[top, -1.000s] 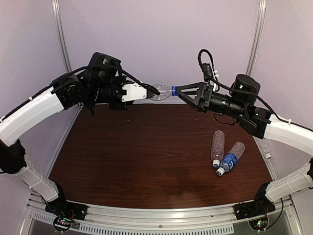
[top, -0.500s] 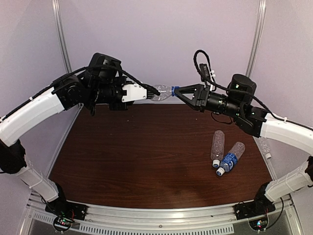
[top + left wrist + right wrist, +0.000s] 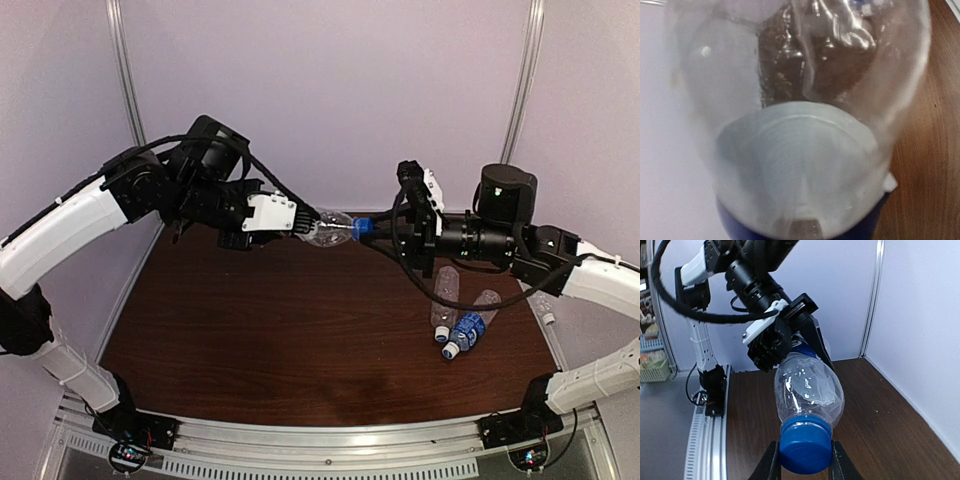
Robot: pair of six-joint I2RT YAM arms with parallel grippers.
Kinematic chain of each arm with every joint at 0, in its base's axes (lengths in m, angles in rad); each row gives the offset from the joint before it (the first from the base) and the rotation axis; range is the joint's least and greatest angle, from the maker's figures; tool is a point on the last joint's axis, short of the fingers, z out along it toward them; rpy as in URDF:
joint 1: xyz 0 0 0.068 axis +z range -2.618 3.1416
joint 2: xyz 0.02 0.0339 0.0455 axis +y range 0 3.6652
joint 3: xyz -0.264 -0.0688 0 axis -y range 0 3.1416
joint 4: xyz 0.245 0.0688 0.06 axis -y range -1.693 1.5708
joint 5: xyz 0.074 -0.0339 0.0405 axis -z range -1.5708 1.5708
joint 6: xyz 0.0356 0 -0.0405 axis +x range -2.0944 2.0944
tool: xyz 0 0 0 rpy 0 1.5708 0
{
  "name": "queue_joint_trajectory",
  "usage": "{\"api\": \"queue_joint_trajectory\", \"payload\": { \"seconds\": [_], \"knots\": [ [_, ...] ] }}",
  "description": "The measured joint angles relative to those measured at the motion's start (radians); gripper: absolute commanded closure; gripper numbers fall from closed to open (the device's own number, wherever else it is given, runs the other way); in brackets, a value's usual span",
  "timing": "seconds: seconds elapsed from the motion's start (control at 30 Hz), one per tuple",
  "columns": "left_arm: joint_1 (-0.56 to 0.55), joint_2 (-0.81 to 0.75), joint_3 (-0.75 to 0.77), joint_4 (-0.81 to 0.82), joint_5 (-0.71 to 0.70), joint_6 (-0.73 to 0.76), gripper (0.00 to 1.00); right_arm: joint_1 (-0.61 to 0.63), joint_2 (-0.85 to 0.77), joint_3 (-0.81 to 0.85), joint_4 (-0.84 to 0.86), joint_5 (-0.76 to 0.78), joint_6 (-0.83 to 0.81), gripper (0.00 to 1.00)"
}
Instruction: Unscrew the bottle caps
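A small clear crinkled bottle (image 3: pixel 328 229) hangs level in the air above the back of the table. My left gripper (image 3: pixel 302 226) is shut on its body end. Its dark blue cap (image 3: pixel 362 228) points right, and my right gripper (image 3: pixel 370 229) is shut on that cap. In the right wrist view the blue cap (image 3: pixel 805 444) sits squeezed between my two black fingers (image 3: pixel 771 462), with the bottle (image 3: pixel 807 390) running away from me to the left gripper (image 3: pixel 785 335). The left wrist view is filled by the bottle (image 3: pixel 800 100); my own fingers are hidden there.
On the brown table (image 3: pixel 280 330) at the right lie a clear bottle (image 3: pixel 444 300) and a blue-labelled bottle (image 3: pixel 468 326), each with a white cap on. A third bottle (image 3: pixel 540 300) lies by the right wall. Side walls and a front rail (image 3: pixel 320 440) bound the table.
My right gripper closed on the blue cap and its wrist rolled over. Both arms came down and a little toward the front with the bottle between them.
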Motion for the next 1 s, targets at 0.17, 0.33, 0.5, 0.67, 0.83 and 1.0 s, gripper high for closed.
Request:
{"api": "queue_joint_trajectory", "payload": {
  "seconds": [0.17, 0.33, 0.5, 0.67, 0.83, 1.0],
  "knots": [
    [-0.016, 0.000, 0.014, -0.061, 0.072, 0.014, 0.71, 0.106, -0.065, -0.023, -0.086, 0.089, -0.407, 1.00],
    [-0.016, 0.001, 0.014, -0.109, 0.077, 0.016, 0.71, 0.161, -0.056, -0.023, -0.116, 0.179, -0.591, 1.00],
    [-0.014, 0.001, 0.014, -0.120, 0.077, 0.019, 0.71, 0.180, -0.058, -0.036, -0.109, 0.216, -0.668, 1.00],
    [-0.019, 0.005, 0.014, -0.116, 0.093, 0.023, 0.71, 0.189, -0.089, -0.083, -0.063, 0.226, -0.716, 1.00],
    [-0.040, 0.006, 0.014, -0.092, 0.123, 0.023, 0.71, 0.197, -0.154, -0.135, -0.031, 0.218, -0.775, 1.00],
    [-0.046, 0.013, 0.014, -0.073, 0.133, 0.023, 0.72, 0.198, -0.179, -0.151, -0.032, 0.225, -0.814, 1.00]
  ]
}}
